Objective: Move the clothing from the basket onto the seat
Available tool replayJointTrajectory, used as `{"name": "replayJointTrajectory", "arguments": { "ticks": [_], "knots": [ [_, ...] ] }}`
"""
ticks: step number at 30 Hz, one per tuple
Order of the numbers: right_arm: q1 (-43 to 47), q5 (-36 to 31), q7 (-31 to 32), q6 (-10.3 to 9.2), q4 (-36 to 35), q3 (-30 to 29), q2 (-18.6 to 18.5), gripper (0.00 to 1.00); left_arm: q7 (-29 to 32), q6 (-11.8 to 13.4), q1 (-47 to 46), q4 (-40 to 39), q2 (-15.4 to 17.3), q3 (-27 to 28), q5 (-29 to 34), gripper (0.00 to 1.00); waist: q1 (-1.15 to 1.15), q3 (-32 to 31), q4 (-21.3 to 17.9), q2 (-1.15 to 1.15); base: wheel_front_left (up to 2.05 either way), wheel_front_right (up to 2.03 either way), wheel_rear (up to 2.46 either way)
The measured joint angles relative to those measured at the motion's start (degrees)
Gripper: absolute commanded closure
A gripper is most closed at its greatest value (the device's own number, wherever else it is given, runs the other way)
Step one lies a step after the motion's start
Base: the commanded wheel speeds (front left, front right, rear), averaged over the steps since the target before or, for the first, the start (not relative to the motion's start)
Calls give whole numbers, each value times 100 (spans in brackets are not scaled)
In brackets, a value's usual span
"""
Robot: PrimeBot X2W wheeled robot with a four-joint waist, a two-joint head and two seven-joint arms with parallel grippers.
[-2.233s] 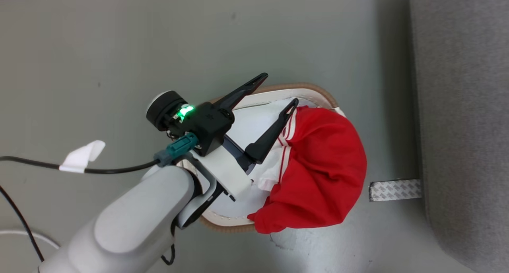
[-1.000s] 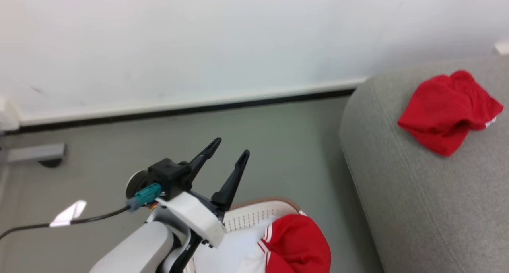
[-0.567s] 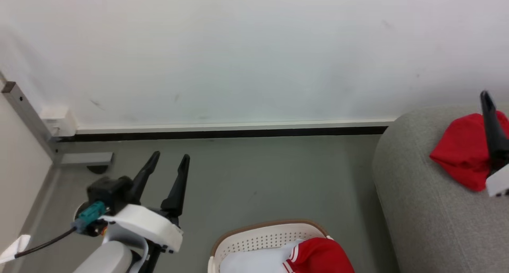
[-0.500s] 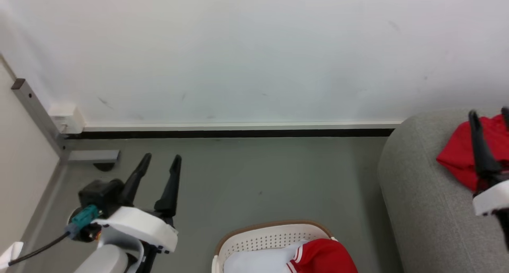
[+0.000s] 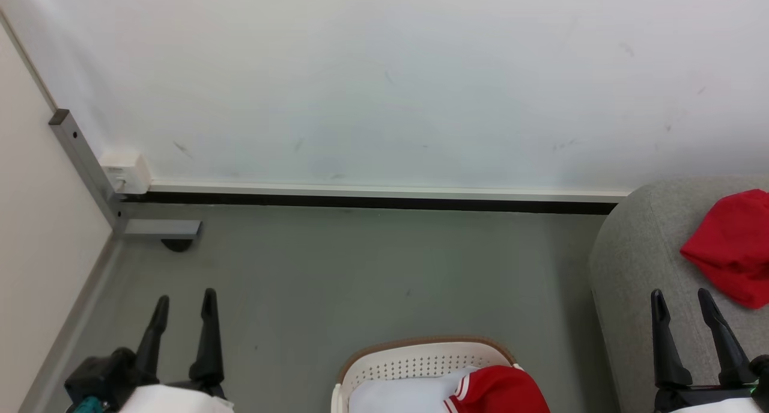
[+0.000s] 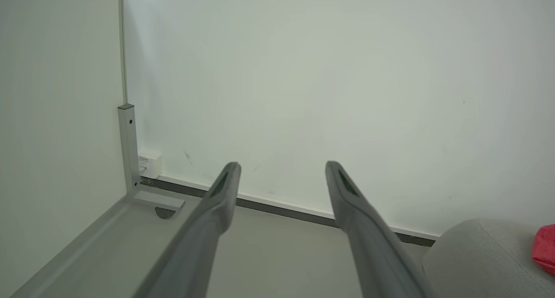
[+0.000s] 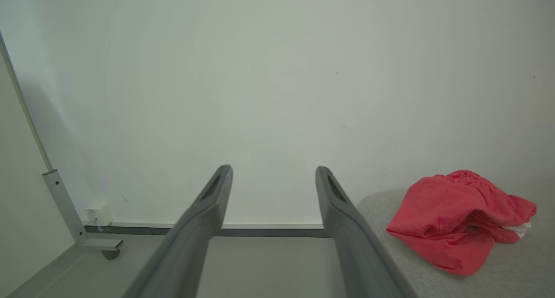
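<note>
Now the robot has straightened up, job half done: the seat (image 5: 637, 269) at right carries the plain red garment (image 5: 730, 247), the basket (image 5: 414, 356) at bottom centre still holds the striped garment (image 5: 498, 392), and the left gripper (image 5: 185, 297) and right gripper (image 5: 680, 294) have retreated to the lower corners, spread and empty.

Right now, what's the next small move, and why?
Probably lower the right gripper toward the striped garment in the basket: both it and the left gripper are open and empty; the plain red garment already lies on the seat.
</note>
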Motion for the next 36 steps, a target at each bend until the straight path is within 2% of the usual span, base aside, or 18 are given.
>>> {"name": "replayJointTrajectory", "arguments": {
  "ticks": [8, 15, 27, 36],
  "knots": [
    [91, -238, -24, 0, -45, -3, 311, 0, 0, -693, 347, 192, -700, 666, 645, 0, 0, 96, -30, 0, 0, 0, 0],
    [54, -313, -24, 0, 99, 222, 337, 0, 0, -1067, 321, 382, -969, 967, 1051, 0, 0, 91, -64, 0, 0, 0, 0],
    [-13, -312, -24, 0, 189, 328, 320, 0, 0, -1313, 242, 555, -1185, 1237, 1318, 0, 0, 157, -116, 0, 0, 0, 0],
    [-291, -325, -25, 0, 199, 305, 111, 0, -1, -1411, 15, 603, -1233, 981, 1407, 0, 0, 353, -394, 0, 0, 0, 0]
  ]
}}
